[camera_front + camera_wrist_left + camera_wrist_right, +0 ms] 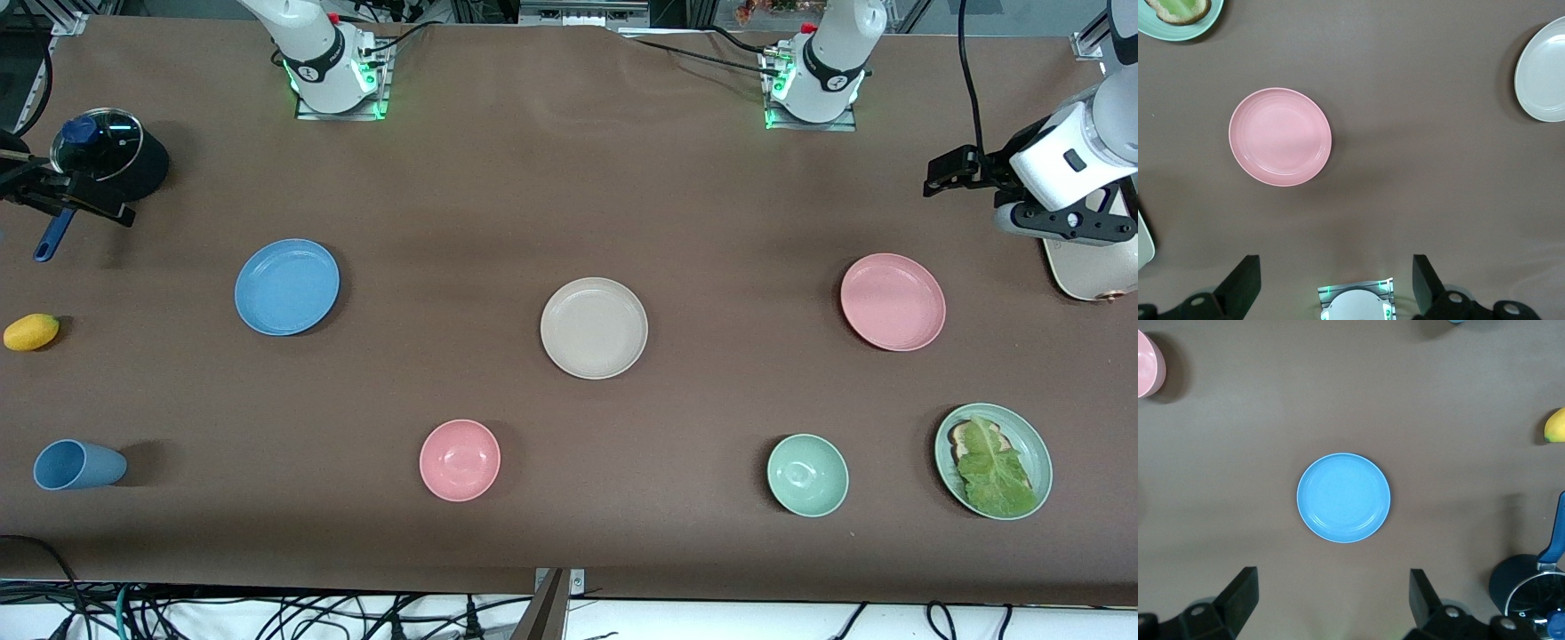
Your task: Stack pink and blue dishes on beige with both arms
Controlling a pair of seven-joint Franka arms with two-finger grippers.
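Nearest the front camera: pink bowl [460,460], green bowl [807,475], green plate [993,460] with toast and a lettuce leaf, and blue cup [78,465] lying on its side at the right arm's end of the table [498,196].

Farther from the camera, in a loose row and well apart from one another: blue plate [287,286] toward the right arm's end, beige plate [594,327] in the middle, pink plate [893,301] toward the left arm's end. All three flat on the table, bare, none stacked.

Left claw [1336,283] high over the table, fingers [1241,283] spread wide apart, holding nothing, pink plate in plain sight of its wrist camera. Right claw [1332,601] high at the right arm's end, fingers [1239,593] likewise spread wide, holding nothing, blue plate centred below its wrist camera.

Elsewhere: yellow lemon-like fruit [31,332] near the table's edge at the right arm's end, dark pot [114,160] with glass lid and blue knob farther off, cream toaster [1089,271] at the left arm's end.

No readable brands, labels or writing anywhere.
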